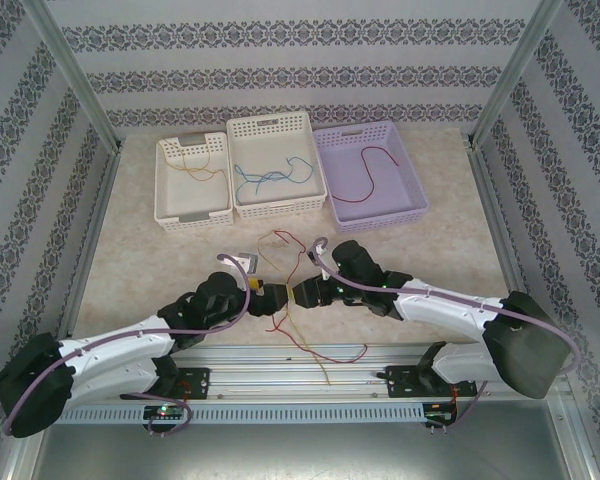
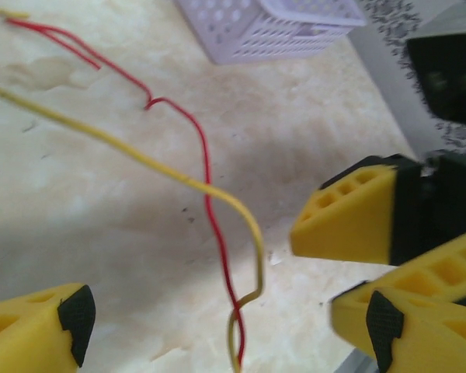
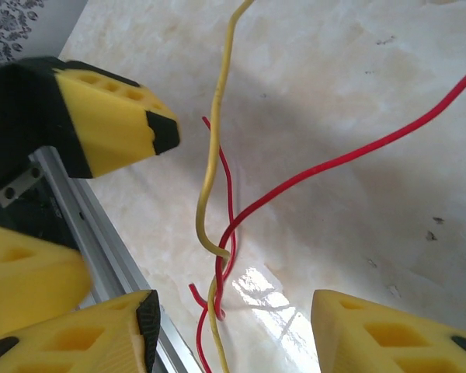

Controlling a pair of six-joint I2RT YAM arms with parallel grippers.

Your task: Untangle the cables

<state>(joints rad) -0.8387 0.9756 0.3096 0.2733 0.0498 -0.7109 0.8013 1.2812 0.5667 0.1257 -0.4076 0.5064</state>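
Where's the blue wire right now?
Seen from above, the blue wire lies inside the middle white basket, between the cream basket and the purple basket.

Bare tabletop (image 1: 145,265) far left and far right of the arms: room to pass. Far edge walled off by cream basket (image 1: 195,216), white basket (image 1: 280,208) and lilac basket (image 1: 382,216), side by side. Centre cramped: left gripper (image 1: 270,296) and right gripper (image 1: 302,293) tip to tip, perhaps touching, red cable (image 3: 334,163) and yellow cable (image 3: 216,116) strung through both sets of parted jaws.
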